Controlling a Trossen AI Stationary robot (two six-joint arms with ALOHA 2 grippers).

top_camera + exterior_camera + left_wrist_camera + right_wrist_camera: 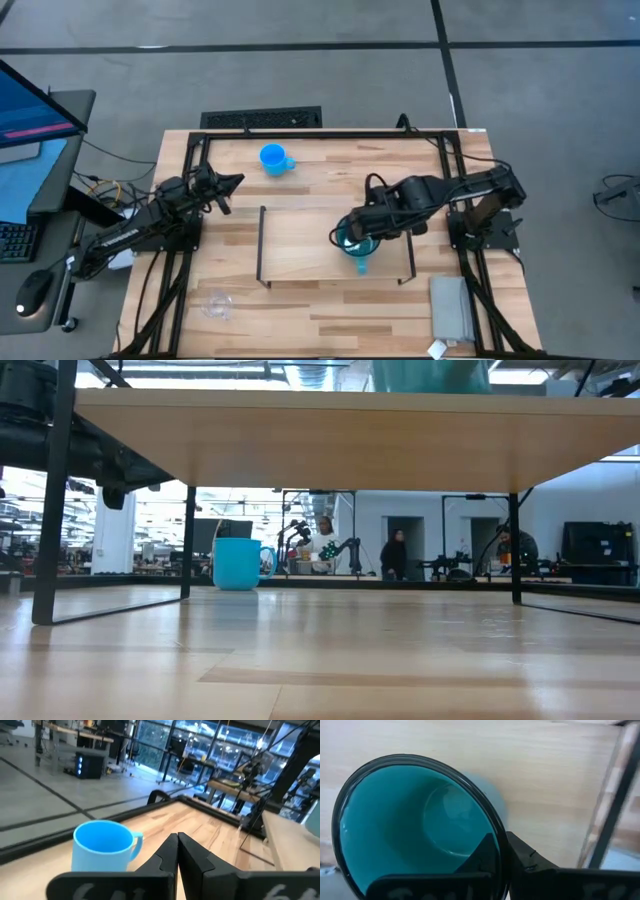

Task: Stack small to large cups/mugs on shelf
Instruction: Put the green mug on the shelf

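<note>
Placing step: teal mug [356, 243] is gripped by its rim in R hand [352, 236], over shelf [300, 245], approx 3 o'clock end. Next: lowered, released upright. L hand [232, 184] pinched empty, near blue mug [273, 159].

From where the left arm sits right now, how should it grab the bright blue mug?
Grip the rim wall of the bright blue mug from above, one finger inside, one outside. It stands upright with its mouth open and nothing close around it. Choose the side away from its handle, which points toward the right arm's side. The left gripper is shut now.
</note>
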